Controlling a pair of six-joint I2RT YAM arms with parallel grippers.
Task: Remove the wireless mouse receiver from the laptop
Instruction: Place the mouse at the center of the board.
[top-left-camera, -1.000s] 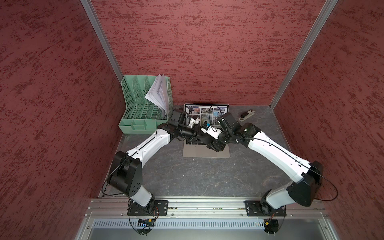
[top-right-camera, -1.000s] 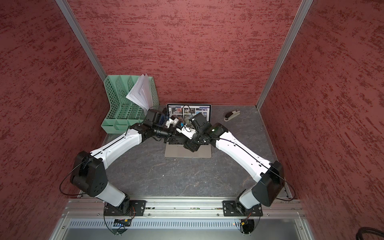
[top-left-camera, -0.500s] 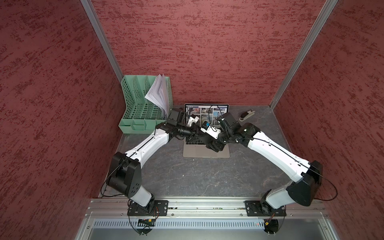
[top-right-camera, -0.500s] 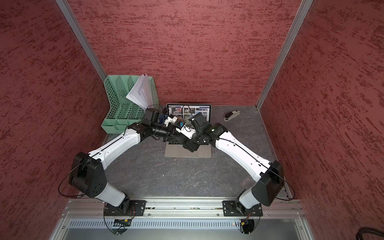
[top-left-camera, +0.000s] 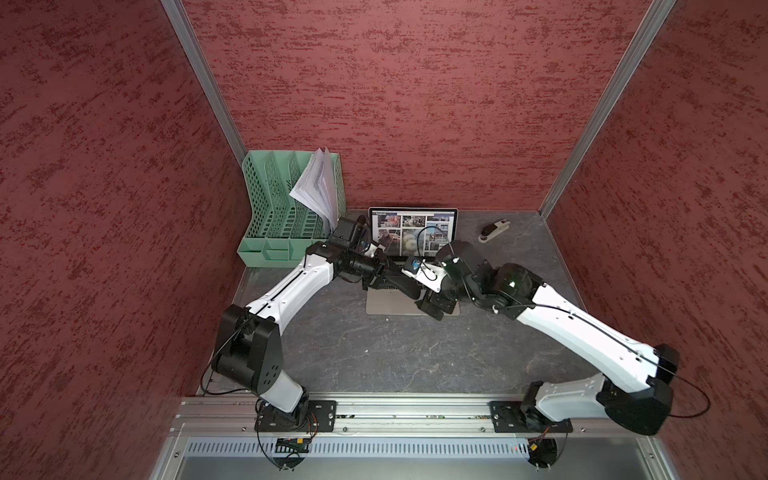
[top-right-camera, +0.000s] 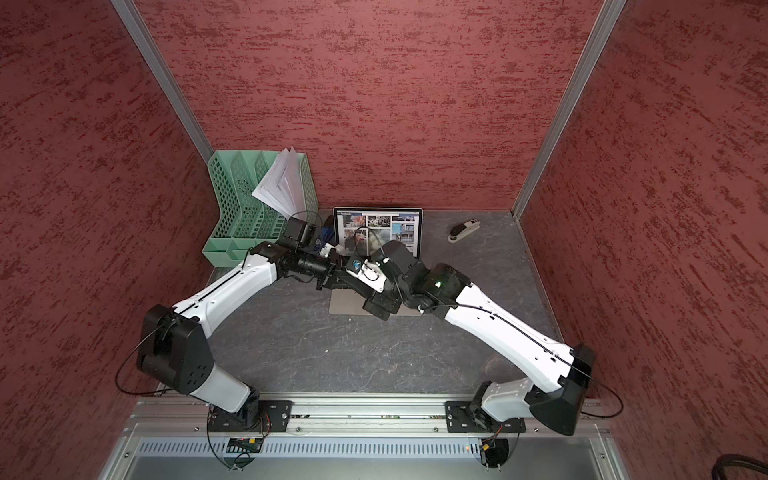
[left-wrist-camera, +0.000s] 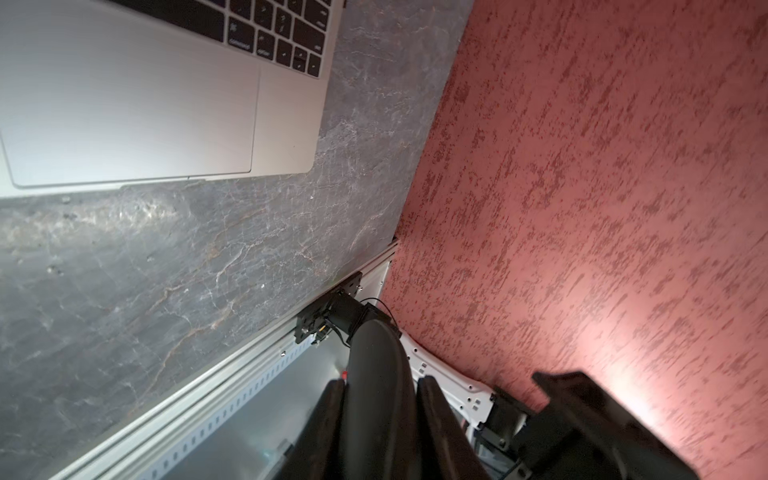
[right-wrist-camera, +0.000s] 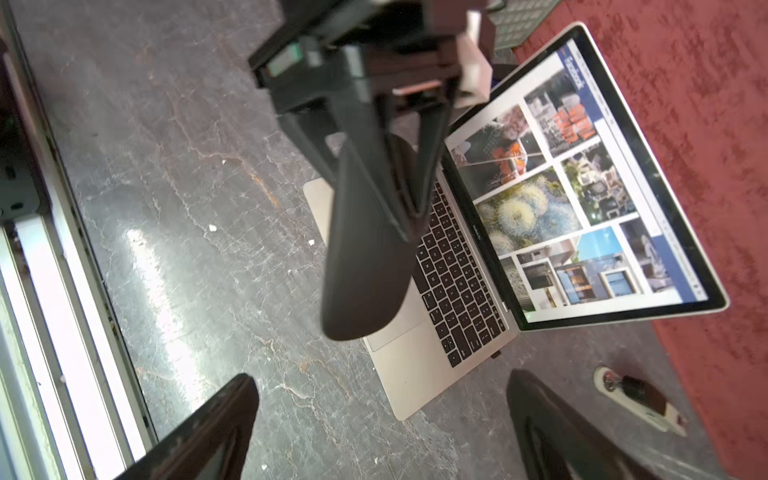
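At the 3 o'clock edge of the laptop (right-wrist-camera: 415, 386) the receiver (right-wrist-camera: 495, 354) sits plugged in, and the right gripper (right-wrist-camera: 380, 376), spread wide and empty, should next close on the mouse that the left gripper (left-wrist-camera: 380, 380) clamps.

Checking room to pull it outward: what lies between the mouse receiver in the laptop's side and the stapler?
Only bare grey table separates the receiver from the stapler; the right wrist view shows it.

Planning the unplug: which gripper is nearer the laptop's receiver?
Right. The right gripper hangs open beside the mouse; the left gripper holds the mouse over the laptop.
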